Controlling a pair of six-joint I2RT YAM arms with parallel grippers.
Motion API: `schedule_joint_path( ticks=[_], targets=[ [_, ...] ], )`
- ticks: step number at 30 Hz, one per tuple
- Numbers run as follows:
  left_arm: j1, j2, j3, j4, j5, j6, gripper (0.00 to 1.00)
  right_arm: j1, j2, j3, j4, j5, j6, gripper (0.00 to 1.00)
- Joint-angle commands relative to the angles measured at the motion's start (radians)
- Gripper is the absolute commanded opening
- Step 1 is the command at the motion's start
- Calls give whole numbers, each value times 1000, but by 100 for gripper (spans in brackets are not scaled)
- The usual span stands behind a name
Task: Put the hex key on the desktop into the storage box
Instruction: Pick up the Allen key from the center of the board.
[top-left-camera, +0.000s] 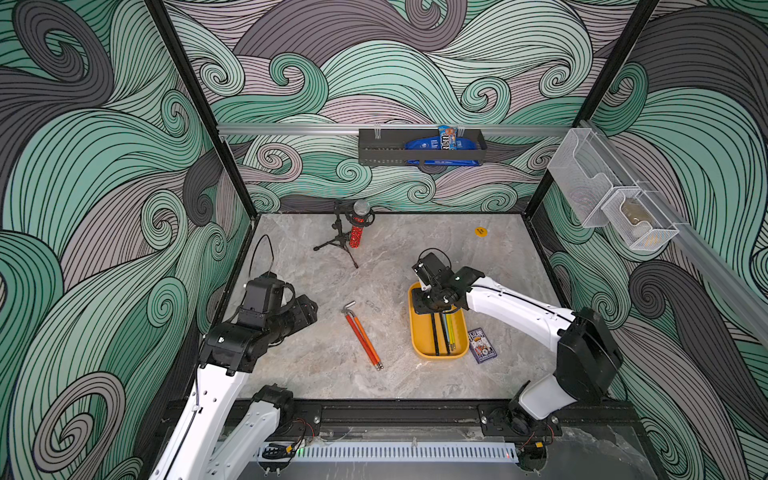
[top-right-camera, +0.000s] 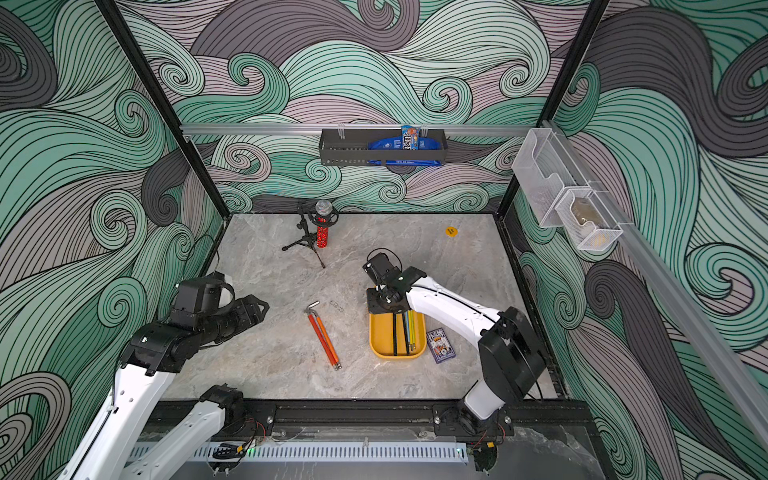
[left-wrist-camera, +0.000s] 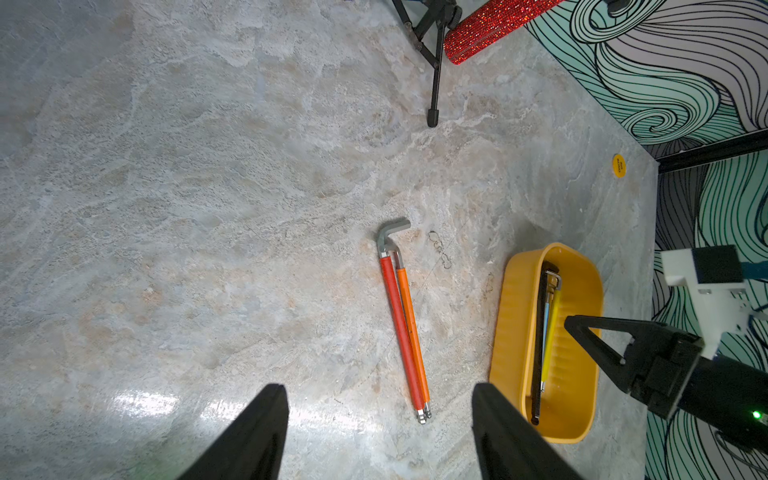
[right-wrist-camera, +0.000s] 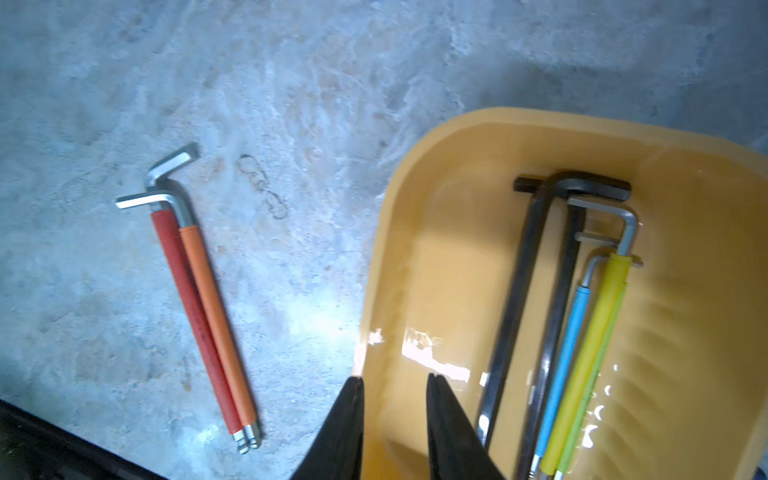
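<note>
The left hand (left-wrist-camera: 379, 392) is held wide open and empty above the veined grey marble tabletop (top-left-camera: 311, 374). Two L-shaped hex keys (top-left-camera: 362, 336), sleeved in matte red and orange, are laid touching side by side on it, left of the glossy yellow round-cornered storage box (top-left-camera: 422, 336), in which black, blue and yellow-green keys (right-wrist-camera: 582, 332) are lodged. The right hand (right-wrist-camera: 395, 378) is poised over that box's rim, narrowly parted, nothing gripped.
</note>
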Motion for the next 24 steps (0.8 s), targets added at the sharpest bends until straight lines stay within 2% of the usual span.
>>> schedule_joint_path(
  ticks=[1, 6, 13, 24],
  targets=[
    [-3, -7, 53, -5, -25, 3, 73, 66, 42, 42, -7, -6, -43, 24],
    [-3, -11, 63, -14, -39, 2, 73, 163, 126, 93, -8, -43, -86, 24],
    [-3, -14, 70, -21, -42, 2, 73, 257, 253, 179, -8, -97, -129, 30],
    [-3, -16, 71, -26, -40, 1, 73, 278, 411, 286, -8, -67, -125, 26]
  ],
)
